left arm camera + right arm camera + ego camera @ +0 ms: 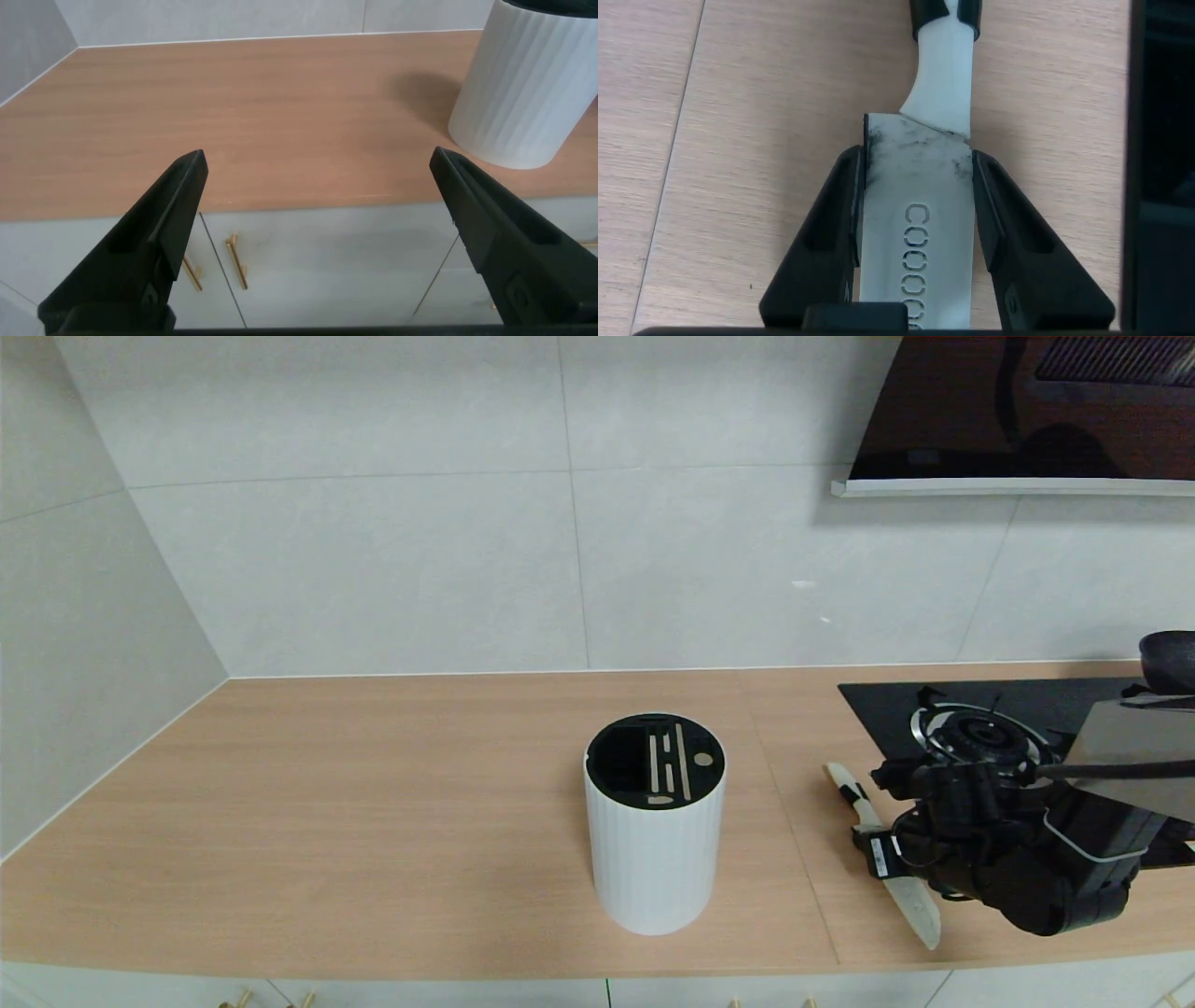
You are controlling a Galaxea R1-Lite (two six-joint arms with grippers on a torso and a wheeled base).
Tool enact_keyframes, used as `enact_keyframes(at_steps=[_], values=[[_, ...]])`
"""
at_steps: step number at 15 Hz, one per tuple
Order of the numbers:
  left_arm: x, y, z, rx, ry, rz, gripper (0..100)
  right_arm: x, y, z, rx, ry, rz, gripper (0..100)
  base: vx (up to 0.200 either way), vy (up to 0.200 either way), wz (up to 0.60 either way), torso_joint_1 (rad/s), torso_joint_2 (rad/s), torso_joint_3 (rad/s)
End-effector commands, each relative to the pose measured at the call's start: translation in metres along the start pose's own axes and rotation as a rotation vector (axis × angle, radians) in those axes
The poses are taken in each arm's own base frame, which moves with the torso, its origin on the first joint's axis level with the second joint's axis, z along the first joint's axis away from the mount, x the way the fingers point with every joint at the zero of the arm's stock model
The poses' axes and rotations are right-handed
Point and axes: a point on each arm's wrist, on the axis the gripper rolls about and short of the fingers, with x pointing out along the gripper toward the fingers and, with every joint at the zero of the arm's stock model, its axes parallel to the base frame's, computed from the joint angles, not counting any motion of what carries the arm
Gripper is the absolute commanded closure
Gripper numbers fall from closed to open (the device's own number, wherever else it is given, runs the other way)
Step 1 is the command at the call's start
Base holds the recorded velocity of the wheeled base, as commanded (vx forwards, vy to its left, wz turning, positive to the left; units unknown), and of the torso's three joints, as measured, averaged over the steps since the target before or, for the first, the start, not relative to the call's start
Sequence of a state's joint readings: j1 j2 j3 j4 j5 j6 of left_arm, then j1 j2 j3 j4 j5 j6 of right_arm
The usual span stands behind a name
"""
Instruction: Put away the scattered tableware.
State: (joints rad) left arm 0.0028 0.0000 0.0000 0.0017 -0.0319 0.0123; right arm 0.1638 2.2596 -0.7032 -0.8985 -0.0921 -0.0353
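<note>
- My right gripper (920, 159) is down on the wooden counter (373, 803), at the right, just in front of the gas stove (971, 733).
- Its two black fingers (842, 215) are pressed against both edges of the white knife (913, 903), so it is clamped on the blade close to the handle.
- The knife lies flat on the counter. Its black-and-white handle (848, 791) points towards the back wall and its tip towards the front edge.
- The white ribbed holder (653, 859) stands upright mid-counter, well apart from the knife and to its left. I see a black top with slots and one larger opening.
- My left gripper (318, 161) hangs at the counter's front edge with its fingers (159, 233) spread wide and nothing between them.
- From the left wrist I see the holder's base off to one side, and the brass cabinet handles (235, 261) under the counter edge.
</note>
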Motion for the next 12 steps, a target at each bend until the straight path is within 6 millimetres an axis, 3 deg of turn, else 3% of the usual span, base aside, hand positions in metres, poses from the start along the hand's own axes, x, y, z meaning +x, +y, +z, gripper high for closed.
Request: enact_keyframes(at_steps=[1, 7, 12], values=[[0.0, 0.0, 0.0, 0.0, 0.001, 0.0, 0, -0.011, -0.001, 0.013, 0.004, -0.049, -0.001, 100, 0.0, 0.0, 0.0, 0.0, 0.0, 0.0], [0.0, 0.0, 0.0, 0.009, 0.004, 0.0, 0, -0.056, -0.002, 0.044, 0.026, -0.179, 0.007, 100, 0.0, 0.0, 0.0, 0.0, 0.0, 0.0], [0.0, 0.0, 0.0, 0.003, 0.003, 0.0, 0, -0.096, 0.013, 0.063, 0.025, -0.287, 0.062, 100, 0.0, 0.0, 0.0, 0.0, 0.0, 0.0]])
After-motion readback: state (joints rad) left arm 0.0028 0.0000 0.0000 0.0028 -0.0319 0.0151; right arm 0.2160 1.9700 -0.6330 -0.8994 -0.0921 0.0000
